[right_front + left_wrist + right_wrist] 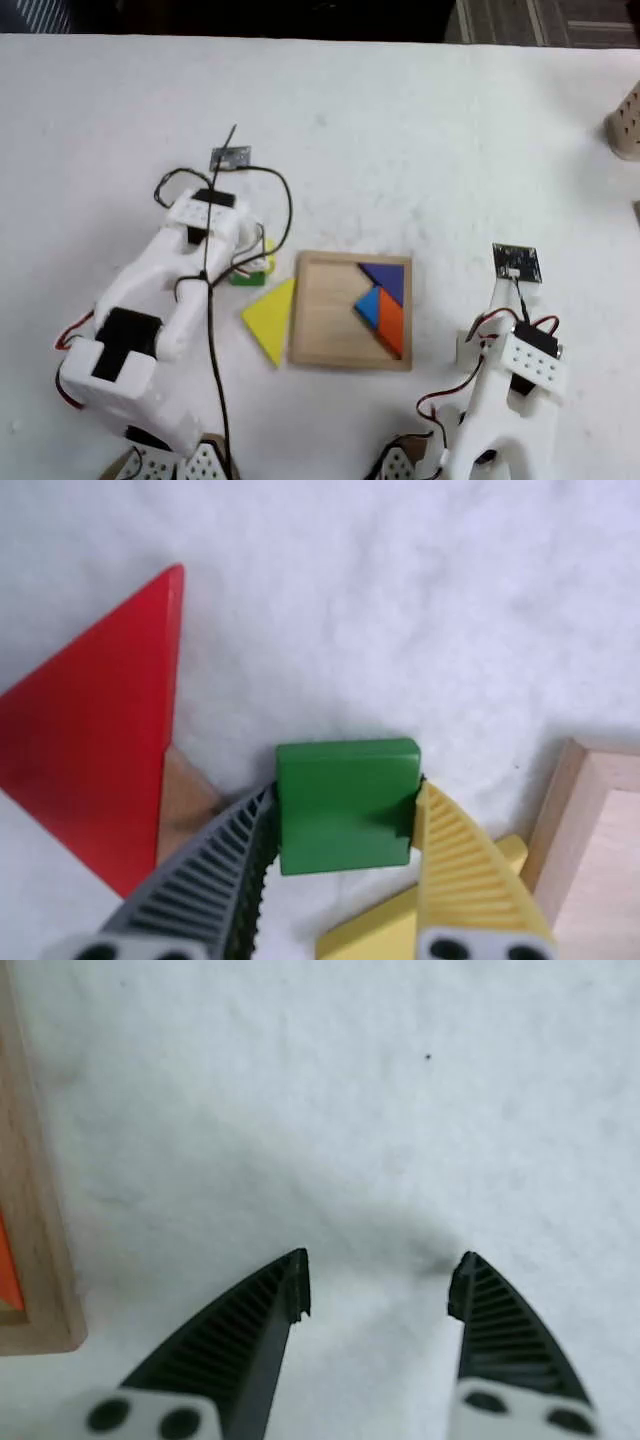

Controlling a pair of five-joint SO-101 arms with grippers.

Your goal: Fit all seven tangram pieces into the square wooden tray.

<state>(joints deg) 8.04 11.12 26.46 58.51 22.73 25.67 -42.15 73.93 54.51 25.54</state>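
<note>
On the white worktop [400, 150], a red triangle [95, 740] is seen lying flat beside the left end effector [346, 792]. A green square piece [345, 815] is pinched between this end effector's fingers, one grey and one yellow, pressed against opposite sides of the piece. In the high view, the green piece [245, 277] is found near the far left corner of the tray, outside it. A large yellow triangle [272, 318] is laid flat on the worktop just beside the tray's left wall. The square wooden tray [325, 310] is placed between the two arms. Three pieces are set in its right part: purple [388, 280], blue [367, 307] and orange [391, 320]. To the right of the tray, the right end effector [378, 1285] is held over bare worktop with its fingers spread and nothing between them.
</note>
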